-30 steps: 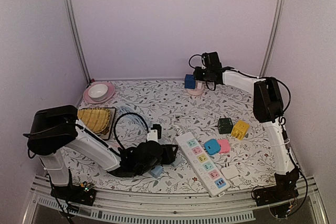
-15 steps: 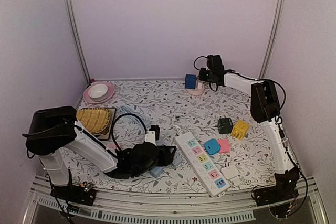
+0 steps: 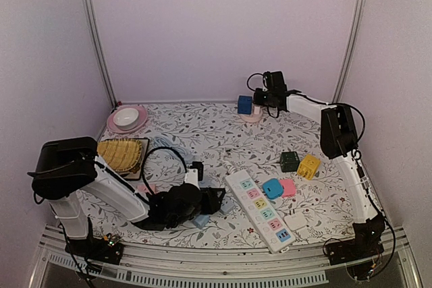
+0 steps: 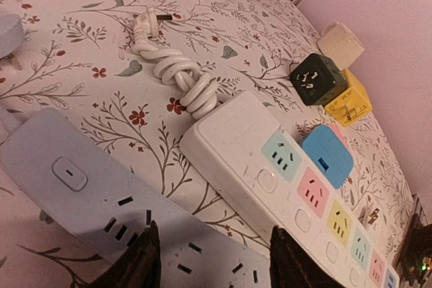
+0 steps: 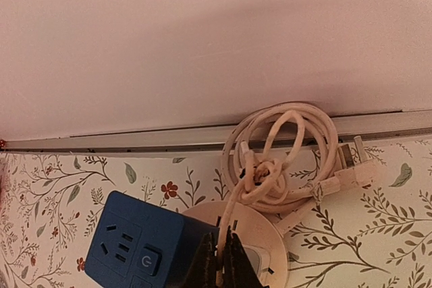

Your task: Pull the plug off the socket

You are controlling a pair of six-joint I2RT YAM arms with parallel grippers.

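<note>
A blue cube socket (image 3: 244,104) sits on a round pale base (image 3: 252,117) at the back wall. It also shows in the right wrist view (image 5: 138,247), with a coiled white cord (image 5: 283,153) lying behind the base (image 5: 270,234). My right gripper (image 3: 260,99) (image 5: 219,264) is shut on that cord, right beside the cube. My left gripper (image 3: 210,200) (image 4: 216,268) is open low over a pale blue power strip (image 4: 101,193). A white power strip (image 3: 260,210) (image 4: 290,187) beside it has a blue plug (image 3: 273,188) (image 4: 327,156) lying to its right.
A pink plug (image 3: 288,187), a dark green cube (image 3: 289,161) and a yellow cube (image 3: 309,166) lie right of the white strip. A pink plate with a bowl (image 3: 127,119) and a yellow ribbed item (image 3: 121,153) sit at left. A twisted white cord (image 4: 182,75) lies ahead.
My right gripper has shifted slightly at the back wall beside the blue cube. My left gripper has edged a little to the left over the pale blue strip.
</note>
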